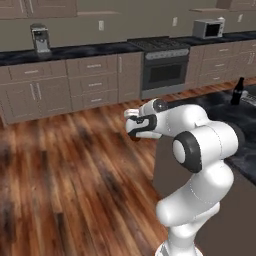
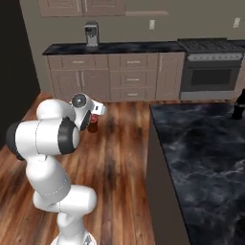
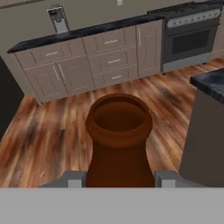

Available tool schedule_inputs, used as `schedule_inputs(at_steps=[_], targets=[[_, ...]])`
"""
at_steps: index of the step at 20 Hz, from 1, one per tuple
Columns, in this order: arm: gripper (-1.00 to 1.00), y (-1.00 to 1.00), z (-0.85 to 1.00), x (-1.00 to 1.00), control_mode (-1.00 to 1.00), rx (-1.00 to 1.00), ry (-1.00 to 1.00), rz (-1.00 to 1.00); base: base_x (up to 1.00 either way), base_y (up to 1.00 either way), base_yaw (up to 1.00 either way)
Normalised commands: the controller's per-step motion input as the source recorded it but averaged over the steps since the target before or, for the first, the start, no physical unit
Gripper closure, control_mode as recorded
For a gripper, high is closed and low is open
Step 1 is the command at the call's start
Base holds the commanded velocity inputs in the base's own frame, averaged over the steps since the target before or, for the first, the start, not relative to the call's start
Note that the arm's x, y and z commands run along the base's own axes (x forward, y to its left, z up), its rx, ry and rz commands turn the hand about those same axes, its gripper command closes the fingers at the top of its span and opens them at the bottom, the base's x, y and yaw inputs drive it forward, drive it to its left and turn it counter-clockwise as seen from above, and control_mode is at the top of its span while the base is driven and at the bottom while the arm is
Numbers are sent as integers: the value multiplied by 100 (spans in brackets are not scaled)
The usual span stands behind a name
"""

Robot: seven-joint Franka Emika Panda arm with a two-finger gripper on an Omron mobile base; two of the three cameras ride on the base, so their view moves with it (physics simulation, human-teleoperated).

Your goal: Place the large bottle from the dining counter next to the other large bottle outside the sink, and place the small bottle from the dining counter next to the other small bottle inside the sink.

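Hand view: end effector [image 3: 118,178] clenched on the brown bottle [image 3: 119,140], fingers [image 3: 72,178] pressing either side of its body, open neck pointing up toward the camera, the wood floor [image 3: 52,131] and far cabinets behind. From the left base view the end effector [image 1: 134,126] hangs out over the floor, off the edge of the dining desk [image 1: 245,150], so the bottle is airborne, not resting on anything; a bit of brown-red shows under the hand in the right base view [image 2: 94,125]. A black bottle [image 1: 237,91] stands at the far side of that dark surface; it reads as the other large bottle, though the sink is not clear enough here to confirm. Judgement on progress: large bottle picked up, in carry, not yet set down beside its partner. Pink bottle and small dark bottle not made out from here, so the second half of the job looks wholly unstarted. Roughly a quarter done.
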Motion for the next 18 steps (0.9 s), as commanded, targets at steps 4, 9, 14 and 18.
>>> schedule_inputs(at_steps=[4,9,14,18], targets=[[100,0,0,0,100,0,0,0,72,73,-27],[100,0,0,0,100,0,0,0,72,71,-30],[100,0,0,0,100,0,0,0,68,65,-34],[100,0,0,0,100,0,0,0,61,67,-35]])
